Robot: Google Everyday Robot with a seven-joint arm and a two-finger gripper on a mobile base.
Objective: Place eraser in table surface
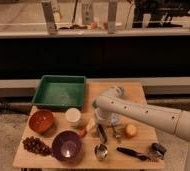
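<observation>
The table surface [138, 92] is a light-brown wooden top that fills the lower middle of the camera view. My white arm reaches in from the right, and my gripper [102, 131] points down over the table's middle, just right of a white cup [73, 116]. A small pale block [91, 125], which could be the eraser, lies on the wood right beside the gripper on its left. I cannot tell whether the gripper touches it.
A green tray [59, 92] sits at the back left. An orange bowl [41, 120], a purple bowl [67, 145] and dark grapes [36, 145] are at the front left. A metal cup [101, 150], a black utensil [132, 152], a round yellowish fruit [131, 130] and a small dark object [158, 149] lie at the front right.
</observation>
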